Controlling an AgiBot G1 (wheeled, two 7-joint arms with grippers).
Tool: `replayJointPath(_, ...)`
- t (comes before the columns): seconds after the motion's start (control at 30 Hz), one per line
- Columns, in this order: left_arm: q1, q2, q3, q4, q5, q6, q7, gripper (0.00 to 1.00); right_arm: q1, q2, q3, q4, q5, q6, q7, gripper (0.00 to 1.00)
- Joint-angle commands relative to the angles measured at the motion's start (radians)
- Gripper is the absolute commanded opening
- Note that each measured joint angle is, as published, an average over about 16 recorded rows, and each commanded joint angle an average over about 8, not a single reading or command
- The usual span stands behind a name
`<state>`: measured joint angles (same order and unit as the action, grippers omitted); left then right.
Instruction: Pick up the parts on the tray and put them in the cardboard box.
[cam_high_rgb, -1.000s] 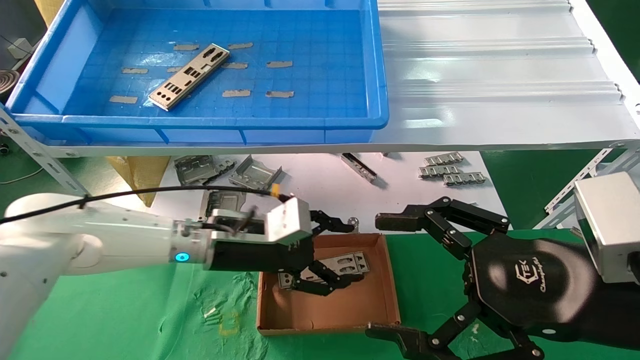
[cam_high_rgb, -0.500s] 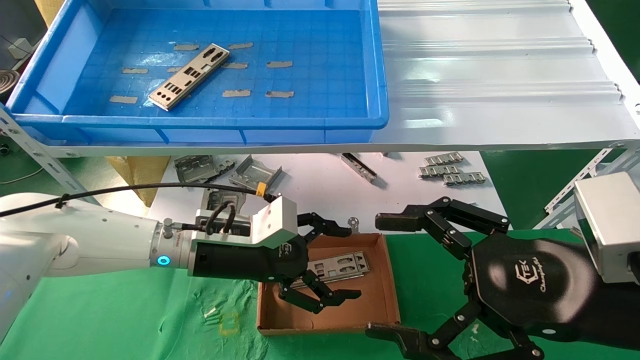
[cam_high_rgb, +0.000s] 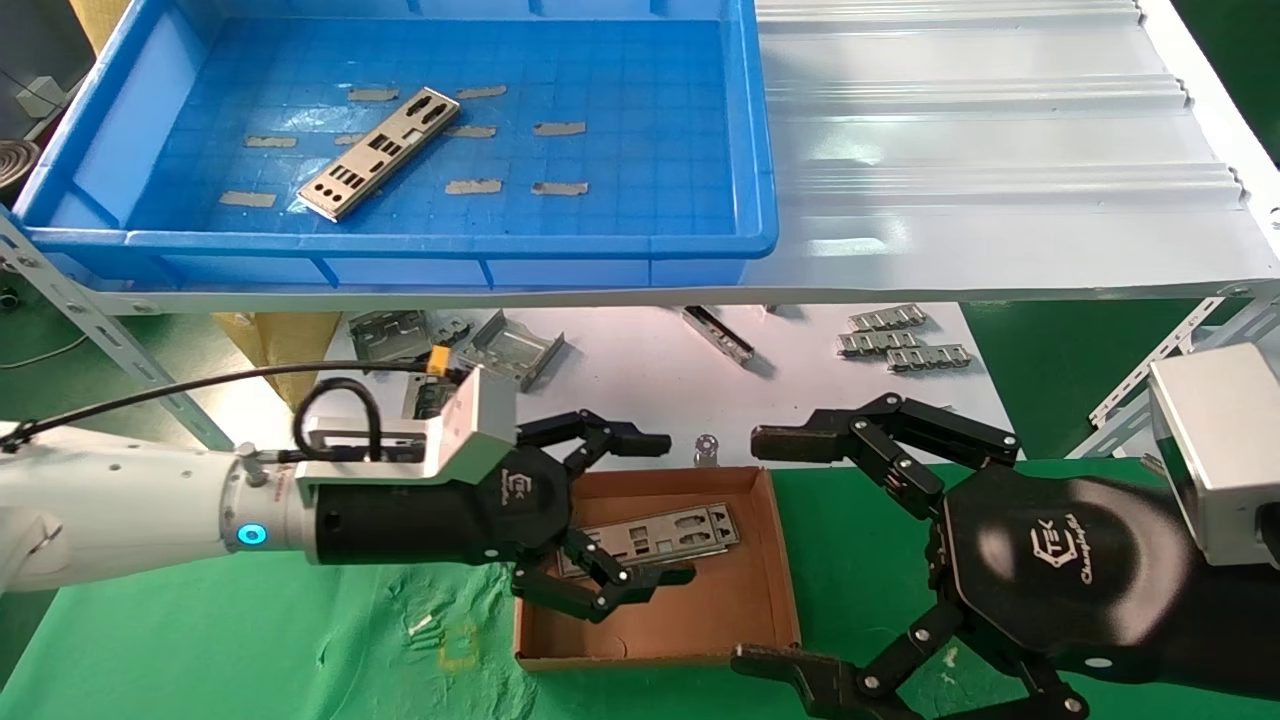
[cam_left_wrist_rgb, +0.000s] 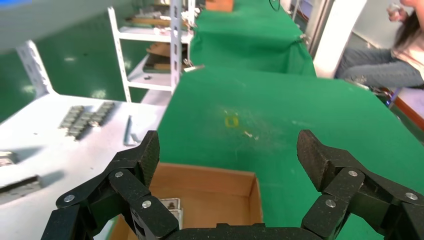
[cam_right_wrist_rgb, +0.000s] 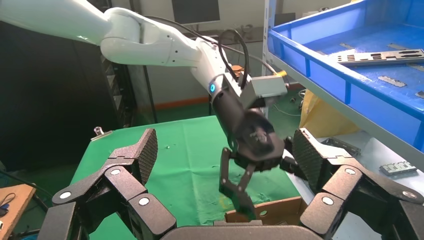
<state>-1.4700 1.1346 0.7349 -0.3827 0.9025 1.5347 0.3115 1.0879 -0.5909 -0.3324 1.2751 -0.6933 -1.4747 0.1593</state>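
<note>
One silvery punched plate (cam_high_rgb: 380, 152) lies at a slant on the floor of the blue tray (cam_high_rgb: 700, 245), on the upper shelf at the left. The brown cardboard box (cam_high_rgb: 740, 610) sits on the green cloth below and holds another plate (cam_high_rgb: 665, 532), also seen in the left wrist view (cam_left_wrist_rgb: 172, 206). My left gripper (cam_high_rgb: 660, 505) is open and empty, just above the box's left end, clear of the plate. My right gripper (cam_high_rgb: 775, 550) is open and empty, parked to the right of the box. The box edge shows in the right wrist view (cam_right_wrist_rgb: 270, 211).
A white ribbed metal sheet (cam_high_rgb: 1000, 150) lies to the right of the tray. On the white table under the shelf lie folded grey brackets (cam_high_rgb: 505, 345) and small toothed strips (cam_high_rgb: 900, 342). Green cloth (cam_high_rgb: 250, 640) covers the near table.
My left gripper has risen and drawn back a little to the left, still over the box's left end, with its fingers apart. The plate it was over now lies uncovered in the box. The right arm has not moved.
</note>
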Motion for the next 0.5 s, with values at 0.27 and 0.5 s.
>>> replayJointPath(0.27, 0.077, -0.102, -0.089, -0.175, -0.033, -0.008, -0.097, 1.0, 0.0, 0.0, 0.0, 0.0, 0.0, 0.0, 0.0, 1.0)
replayJointPath(0.5, 0.137, -0.181, -0.158, -0.313, -0.06, -0.014, -0.173, 1.0, 0.0, 0.0, 0.0, 0.0, 0.0, 0.0, 0.0, 1.0)
